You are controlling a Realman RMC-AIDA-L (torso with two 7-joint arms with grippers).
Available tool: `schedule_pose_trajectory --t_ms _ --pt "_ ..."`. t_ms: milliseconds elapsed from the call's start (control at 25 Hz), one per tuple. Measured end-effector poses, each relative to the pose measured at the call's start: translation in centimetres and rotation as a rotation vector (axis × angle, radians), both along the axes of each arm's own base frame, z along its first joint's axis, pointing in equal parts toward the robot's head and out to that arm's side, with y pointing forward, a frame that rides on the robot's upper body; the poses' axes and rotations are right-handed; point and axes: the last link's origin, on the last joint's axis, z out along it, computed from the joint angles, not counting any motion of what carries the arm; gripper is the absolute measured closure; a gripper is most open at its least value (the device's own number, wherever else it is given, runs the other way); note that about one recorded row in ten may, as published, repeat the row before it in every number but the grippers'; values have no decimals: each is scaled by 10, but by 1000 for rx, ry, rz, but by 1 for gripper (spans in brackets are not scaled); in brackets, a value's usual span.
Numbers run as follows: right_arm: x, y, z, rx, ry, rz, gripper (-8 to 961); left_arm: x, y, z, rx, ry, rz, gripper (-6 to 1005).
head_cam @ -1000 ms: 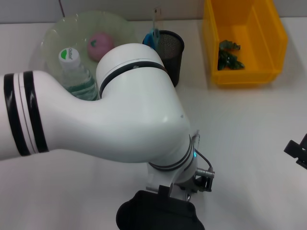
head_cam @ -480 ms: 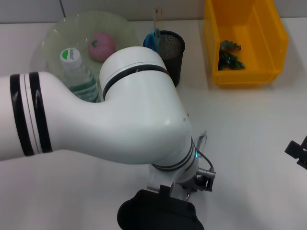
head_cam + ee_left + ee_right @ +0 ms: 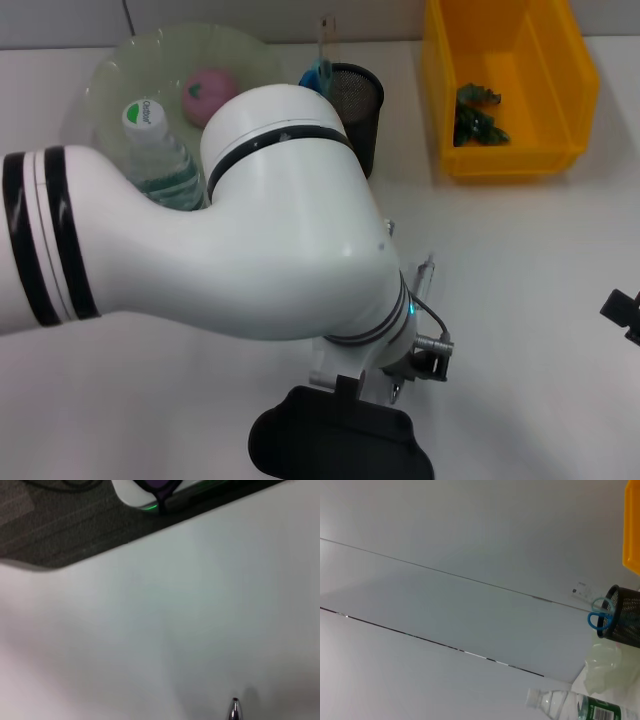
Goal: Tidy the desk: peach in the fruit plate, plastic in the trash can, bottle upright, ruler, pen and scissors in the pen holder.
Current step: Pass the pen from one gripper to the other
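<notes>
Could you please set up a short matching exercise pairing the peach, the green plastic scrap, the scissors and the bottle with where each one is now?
Things:
1. peach
2. green plastic scrap
3. scissors
4. bottle

Places:
A. in the black mesh pen holder
B. standing upright on the desk beside the plate
C. on the pale green fruit plate
D. inside the yellow bin

Pairs: 1-C, 2-D, 3-A, 4-B
</notes>
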Motion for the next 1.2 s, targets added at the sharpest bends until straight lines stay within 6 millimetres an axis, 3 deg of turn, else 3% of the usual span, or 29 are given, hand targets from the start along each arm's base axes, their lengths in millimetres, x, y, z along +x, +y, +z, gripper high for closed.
schedule_pose_trajectory --t_ms 240,480,720,1200 --pt "7 7 1 -40 12 -83 324 7 1 7 25 -28 2 852" --pt "17 30 1 -126 -37 -188 324 19 -3 18 24 -68 -1 845" --pt "2 60 -12 -214 -77 -140 324 28 -2 24 35 -112 -4 838" --pt "-8 86 -24 -251 -124 -135 324 35 1 30 47 -152 -12 825"
